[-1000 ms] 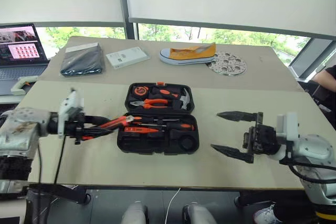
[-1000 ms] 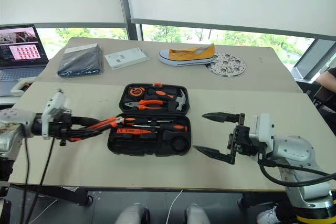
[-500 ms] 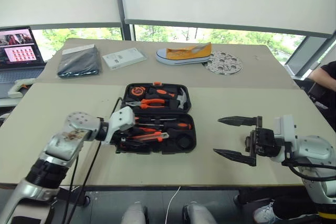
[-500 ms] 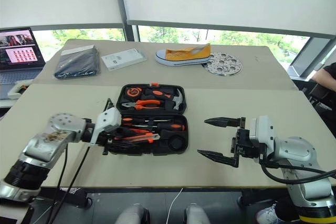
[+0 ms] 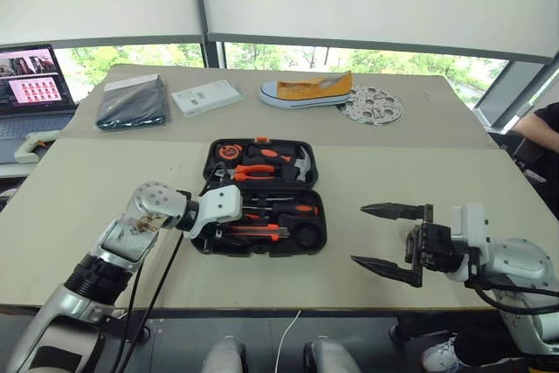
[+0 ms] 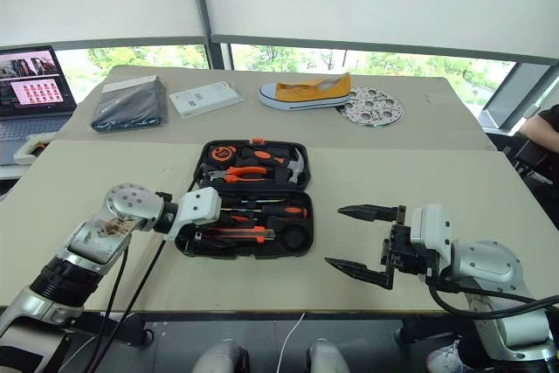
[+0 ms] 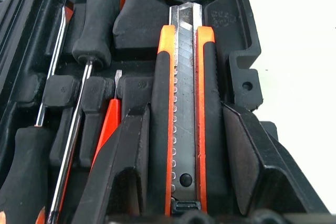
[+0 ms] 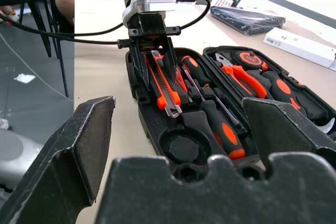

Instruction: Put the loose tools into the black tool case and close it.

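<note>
The black tool case (image 5: 262, 252) lies open in the middle of the table. Its far half holds pliers, a hammer and a tape measure. In the near half lie two screwdrivers (image 5: 293, 210) with orange-black handles and a slim orange tester (image 7: 109, 125). My left gripper (image 7: 184, 114) reaches in from the case's left end, its fingers on either side of the orange-and-black utility knife (image 7: 184, 51). The knife stretches lengthwise over the near half (image 5: 262, 232). My right gripper (image 5: 358, 234) hangs wide open over bare table to the right of the case, holding nothing.
On the far table lie a yellow shoe (image 5: 306, 89), a perforated metal disc (image 5: 374, 105), a white booklet (image 5: 206, 96) and a dark pouch (image 5: 133, 102). A laptop (image 5: 31, 85) stands at the far left. A person sits at the right edge (image 5: 543, 128).
My left gripper has carried the utility knife rightward and down, from beside the case's left end to over its near half. The right gripper has stayed open in place.
</note>
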Controlling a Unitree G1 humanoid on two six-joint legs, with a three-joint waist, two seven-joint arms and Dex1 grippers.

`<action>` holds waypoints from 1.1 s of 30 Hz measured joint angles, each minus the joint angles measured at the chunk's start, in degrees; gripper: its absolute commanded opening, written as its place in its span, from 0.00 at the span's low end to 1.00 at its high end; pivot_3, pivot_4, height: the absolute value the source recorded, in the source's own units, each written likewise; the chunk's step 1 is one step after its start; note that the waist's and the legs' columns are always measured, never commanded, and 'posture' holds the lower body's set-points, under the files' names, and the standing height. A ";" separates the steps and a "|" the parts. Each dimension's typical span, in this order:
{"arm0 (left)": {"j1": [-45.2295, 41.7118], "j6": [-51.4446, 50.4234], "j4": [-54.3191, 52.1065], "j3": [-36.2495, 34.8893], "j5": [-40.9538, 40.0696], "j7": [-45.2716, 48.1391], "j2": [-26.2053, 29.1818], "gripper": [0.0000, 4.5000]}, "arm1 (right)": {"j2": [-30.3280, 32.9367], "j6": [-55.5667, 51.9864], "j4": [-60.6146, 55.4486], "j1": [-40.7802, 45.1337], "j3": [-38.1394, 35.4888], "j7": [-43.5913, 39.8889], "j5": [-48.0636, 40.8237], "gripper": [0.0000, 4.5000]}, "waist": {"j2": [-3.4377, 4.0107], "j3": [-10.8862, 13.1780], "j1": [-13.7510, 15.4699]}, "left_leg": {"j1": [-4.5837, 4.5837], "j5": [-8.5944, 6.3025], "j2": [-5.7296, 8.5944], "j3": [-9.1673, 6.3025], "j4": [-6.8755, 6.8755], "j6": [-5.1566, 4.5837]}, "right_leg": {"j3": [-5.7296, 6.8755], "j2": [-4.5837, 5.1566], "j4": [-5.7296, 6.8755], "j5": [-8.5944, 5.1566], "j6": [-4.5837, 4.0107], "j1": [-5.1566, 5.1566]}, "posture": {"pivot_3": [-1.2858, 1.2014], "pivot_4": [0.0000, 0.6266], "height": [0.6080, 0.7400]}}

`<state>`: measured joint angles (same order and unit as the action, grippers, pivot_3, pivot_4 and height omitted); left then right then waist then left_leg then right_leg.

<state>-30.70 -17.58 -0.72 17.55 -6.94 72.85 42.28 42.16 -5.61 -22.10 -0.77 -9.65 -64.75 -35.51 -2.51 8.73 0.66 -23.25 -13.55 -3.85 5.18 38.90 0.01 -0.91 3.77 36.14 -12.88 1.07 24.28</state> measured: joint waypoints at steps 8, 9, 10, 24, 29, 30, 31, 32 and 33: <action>-0.63 2.99 5.02 -3.53 -3.33 -0.84 -6.22 0.99 | -0.38 0.00 -0.06 -0.11 -0.02 0.34 0.00 1.00 | 0.00 0.00 0.10 | -0.11 -0.01 0.01 -0.03 0.01 -0.01 | 0.00 -0.01 -0.05 0.00 0.01 0.02 | 0.52 0.24 1.00; -1.14 4.07 6.18 -4.68 -4.72 -0.24 -6.78 0.99 | -0.47 0.00 -0.04 -0.08 -0.02 0.36 -0.02 1.00 | 0.00 0.00 0.07 | -0.10 0.00 0.01 -0.03 0.01 -0.01 | 0.00 -0.01 -0.04 0.00 0.00 0.02 | 0.52 0.24 1.00; -1.60 4.72 6.94 -6.03 -6.47 0.68 -7.08 0.99 | -0.55 0.00 0.05 0.03 -0.03 0.36 -0.05 1.00 | 0.00 0.00 0.05 | -0.09 0.00 0.00 -0.04 0.01 -0.01 | 0.00 -0.02 -0.03 0.00 0.00 0.02 | 0.52 0.24 1.00; 5.44 15.04 8.05 -7.55 -7.13 2.81 -8.03 0.02 | -2.70 -0.02 0.67 -0.86 -0.03 2.35 0.04 1.00 | 0.01 -0.01 0.06 | -0.04 0.00 0.00 -0.06 0.04 0.00 | -0.02 -0.04 0.01 0.01 -0.01 -0.03 | 0.52 0.24 1.00; 6.38 16.48 8.07 -7.11 -4.77 0.42 -8.15 0.02 | -2.94 -0.18 0.24 -2.61 -0.09 3.44 0.01 1.00 | 0.02 -0.01 0.07 | -0.01 0.00 0.00 -0.08 0.05 0.00 | -0.02 -0.04 0.02 0.01 -0.01 -0.05 | 0.52 0.24 1.00; 6.38 16.89 8.29 -7.09 -4.06 -0.54 -8.26 0.02 | -2.94 -0.21 0.14 -3.00 -0.10 3.52 0.01 1.00 | 0.04 -0.03 0.05 | 0.03 0.00 0.00 -0.08 0.05 0.00 | -0.03 -0.04 0.02 0.01 -0.01 -0.09 | 0.52 0.24 1.00; 6.36 17.03 8.30 -6.89 -3.78 -0.90 -8.27 0.02 | -2.93 -0.21 0.08 -3.32 -0.21 3.57 -0.03 1.00 | 0.06 -0.04 0.04 | 0.04 0.01 0.00 -0.07 0.05 0.00 | -0.03 -0.04 0.01 0.01 -0.01 -0.11 | 0.52 0.24 1.00; 6.36 17.02 8.36 -6.70 -3.58 -1.29 -8.29 0.02 | -2.93 -0.22 0.00 -3.60 -0.23 3.59 -0.07 1.00 | 0.08 -0.07 0.07 | 0.08 0.01 0.00 -0.07 0.06 0.01 | -0.03 -0.04 0.03 0.01 0.00 -0.15 | 0.52 0.24 1.00; 6.36 16.79 8.43 -6.42 -3.26 -1.69 -8.28 0.02 | -2.93 -0.29 -0.18 -3.85 -0.24 3.62 -0.14 1.00 | 0.12 -0.11 0.10 | 0.10 0.02 0.00 -0.07 0.07 0.01 | -0.03 -0.04 0.04 0.02 0.00 -0.16 | 0.52 0.24 1.00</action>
<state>-24.34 -0.79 7.70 11.13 -10.21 71.16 34.01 39.24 -5.90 -22.28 -4.62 -9.89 -61.14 -35.65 -2.39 8.62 0.77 -23.14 -13.53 -3.84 5.11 38.96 0.02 -0.94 3.74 36.17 -12.86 1.07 24.12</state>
